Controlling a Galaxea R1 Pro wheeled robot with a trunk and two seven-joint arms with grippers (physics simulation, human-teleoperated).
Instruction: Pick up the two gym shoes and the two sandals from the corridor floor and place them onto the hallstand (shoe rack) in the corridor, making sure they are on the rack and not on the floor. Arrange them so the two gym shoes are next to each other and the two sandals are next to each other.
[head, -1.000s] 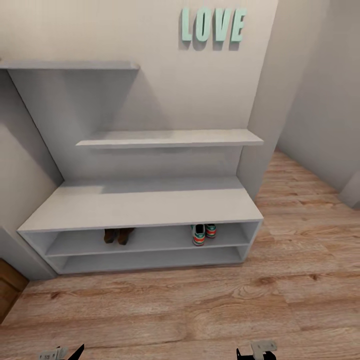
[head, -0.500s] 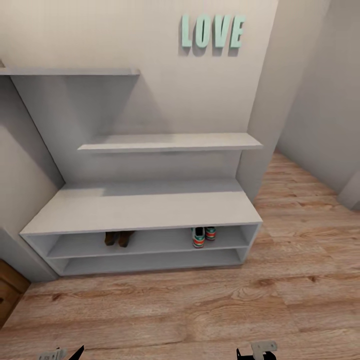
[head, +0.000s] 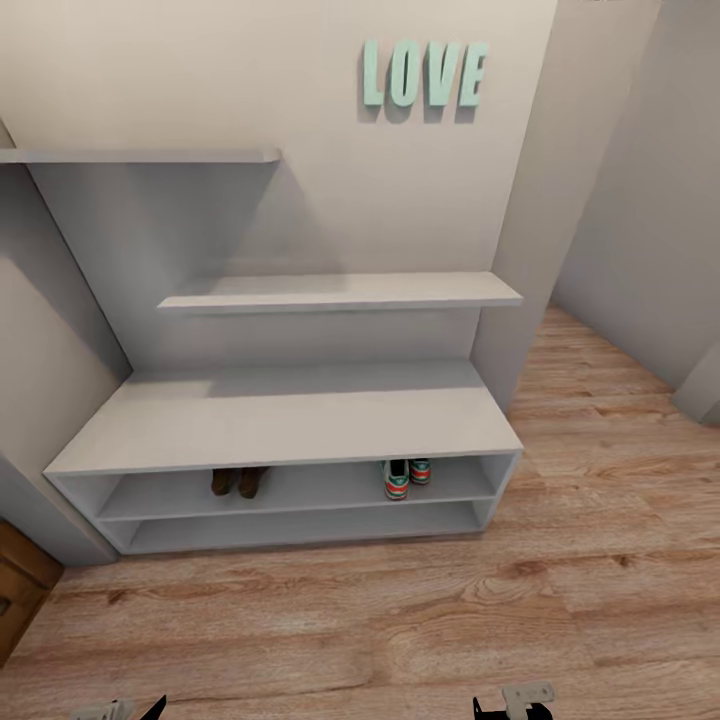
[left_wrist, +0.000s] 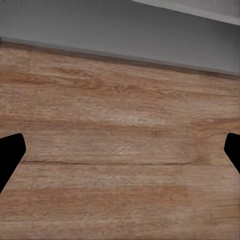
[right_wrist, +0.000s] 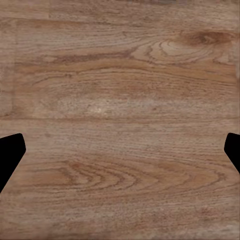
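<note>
The hallstand (head: 290, 415) stands against the wall ahead, a pale grey bench with two open slots below and stepped shelves above. In its upper slot the two brown sandals (head: 238, 481) sit side by side at the left. The two gym shoes (head: 405, 477) sit side by side at the right of the same slot, heels facing out. The corridor floor (head: 400, 610) in front of the rack is bare wood planking. My left gripper (left_wrist: 120, 155) and right gripper (right_wrist: 120, 152) hang open over the planks, fingers wide apart, nothing between them.
Teal LOVE letters (head: 425, 75) hang on the wall above the shelves. A wall corner (head: 520, 300) juts out right of the rack, with corridor floor running on past it. A brown wooden edge (head: 15, 590) shows at the lower left.
The head camera has shifted slightly, so the rack and shelves sit a little lower and smaller in the picture. Shoes and sandals have not moved; both grippers stay open.
</note>
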